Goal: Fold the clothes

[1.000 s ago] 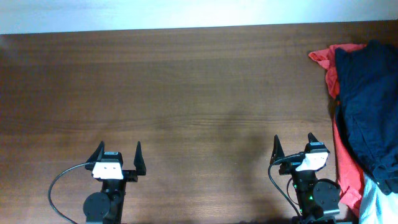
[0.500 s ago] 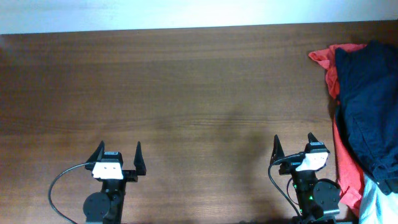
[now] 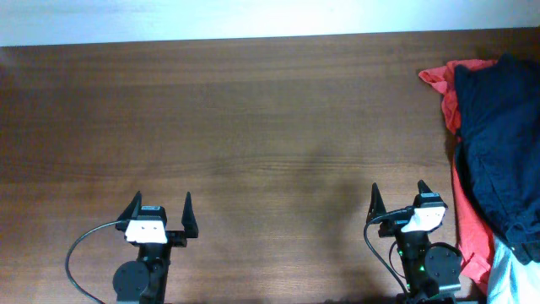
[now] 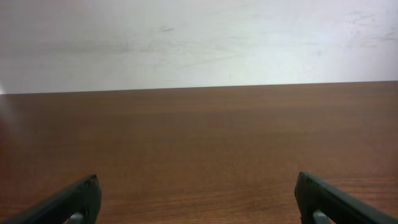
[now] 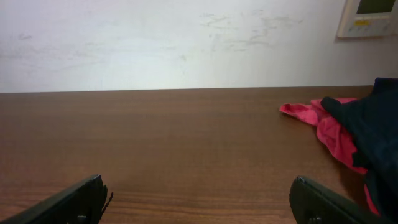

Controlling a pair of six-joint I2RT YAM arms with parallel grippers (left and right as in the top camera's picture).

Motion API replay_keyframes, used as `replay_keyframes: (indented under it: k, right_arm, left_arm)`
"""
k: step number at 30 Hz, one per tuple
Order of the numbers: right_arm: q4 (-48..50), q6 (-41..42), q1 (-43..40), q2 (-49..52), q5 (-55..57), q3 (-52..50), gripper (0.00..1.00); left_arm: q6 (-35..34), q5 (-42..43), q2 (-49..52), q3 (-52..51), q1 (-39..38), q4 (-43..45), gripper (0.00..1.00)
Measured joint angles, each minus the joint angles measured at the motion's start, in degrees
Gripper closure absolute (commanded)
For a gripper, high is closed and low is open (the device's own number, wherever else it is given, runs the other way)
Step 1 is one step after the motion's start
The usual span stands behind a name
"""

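Observation:
The clothes (image 3: 498, 135) lie as a crumpled dark navy heap at the table's right edge, on top of a red garment (image 3: 471, 232). Their shape cannot be told from the pile. In the right wrist view the navy cloth (image 5: 373, 121) shows at the far right. My left gripper (image 3: 161, 203) rests at the near left of the table, open and empty, far from the pile. My right gripper (image 3: 397, 191) rests at the near right, open and empty, a short way left of the red cloth. The wrist views show each pair of jaws, left (image 4: 198, 180) and right (image 5: 198, 182), standing wide over bare wood.
The brown wooden table (image 3: 253, 127) stretches from the grippers to a white wall. A red garment (image 5: 320, 124) spreads out from under the navy cloth. Something white (image 3: 510, 274) shows at the near right corner. A wall control panel (image 5: 370, 15) hangs behind.

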Motion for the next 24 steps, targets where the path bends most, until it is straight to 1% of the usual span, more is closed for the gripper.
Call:
replay_keyframes:
  k: [7, 14, 17, 21, 24]
  right_arm:
    - [0.02, 0.04, 0.0, 0.0, 0.0, 0.0, 0.02]
    - [-1.79, 2.95, 0.0, 0.0, -0.04, 1.62, 0.01]
    - [-5.57, 3.5, 0.0, 0.09, 0.02, 7.26, 0.02]
    - [-12.74, 5.27, 0.0, 1.57, 2.21, 19.56, 0.02]
    - [-18.62, 6.16, 0.0, 5.03, 4.09, 29.16, 0.01]
  left_arm:
    - [0.02, 0.0, 0.0, 0.0, 0.0, 0.0, 0.01]
    - [0.02, 0.0, 0.0, 0.0, 0.02, 0.0, 0.01]
    - [0.02, 0.0, 0.0, 0.0, 0.0, 0.0, 0.01]
    - [0.02, 0.0, 0.0, 0.0, 0.02, -0.02, 0.01]
    - [0.02, -0.02, 0.02, 0.0, 0.0, 0.0, 0.01]
